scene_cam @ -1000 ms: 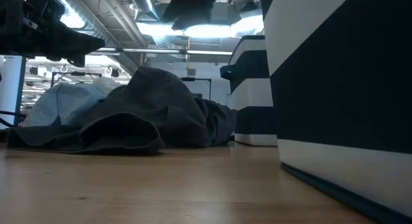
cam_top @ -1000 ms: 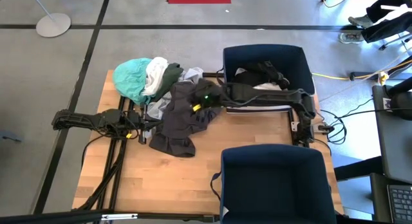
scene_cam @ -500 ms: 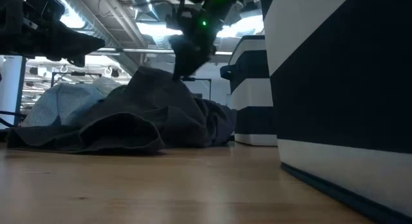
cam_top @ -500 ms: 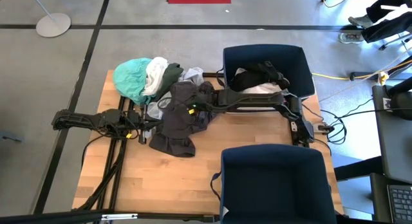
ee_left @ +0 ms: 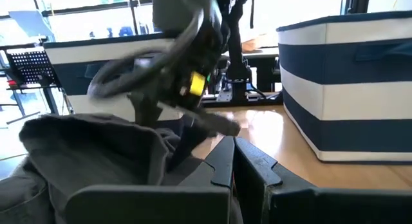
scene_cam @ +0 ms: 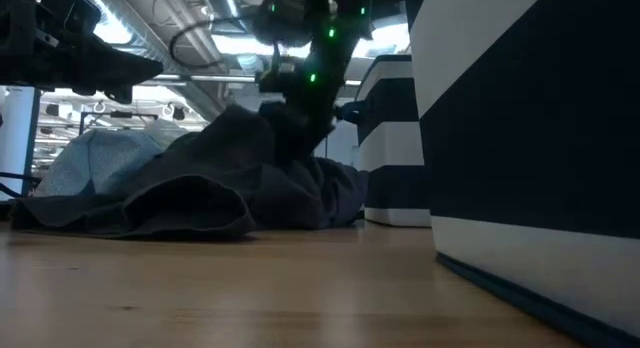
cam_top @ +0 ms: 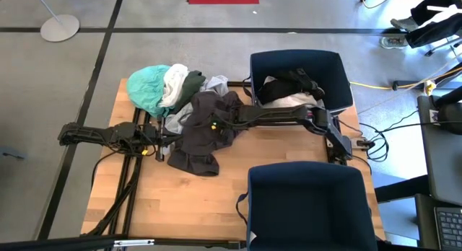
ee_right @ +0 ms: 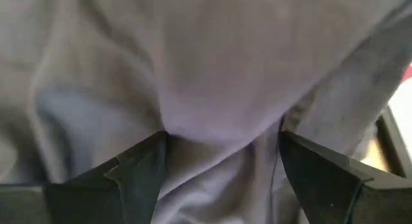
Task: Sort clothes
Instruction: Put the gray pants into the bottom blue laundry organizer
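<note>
The right gripper (ee_right: 219, 153), lowered within the last second from above the pile, is pressed with fingers spread into the dark grey garment (cam_top: 202, 132) at mid-table, a grasp apparently being readied, while the left gripper (cam_top: 167, 137) waits closed beside it.

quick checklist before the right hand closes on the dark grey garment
1. Right hand open: ok, its fingers are spread with fabric between them.
2. Right hand down on the dark grey garment: ok, grey cloth fills the right wrist view.
3. Only one garment between the fingers: cannot tell, the folds hide what lies below.
4. Left hand clear of the grasp: ok, it hovers in the air near the garment's edge, shut.
5. Far bin has room: ok, clothes inside lie below its rim.
</note>
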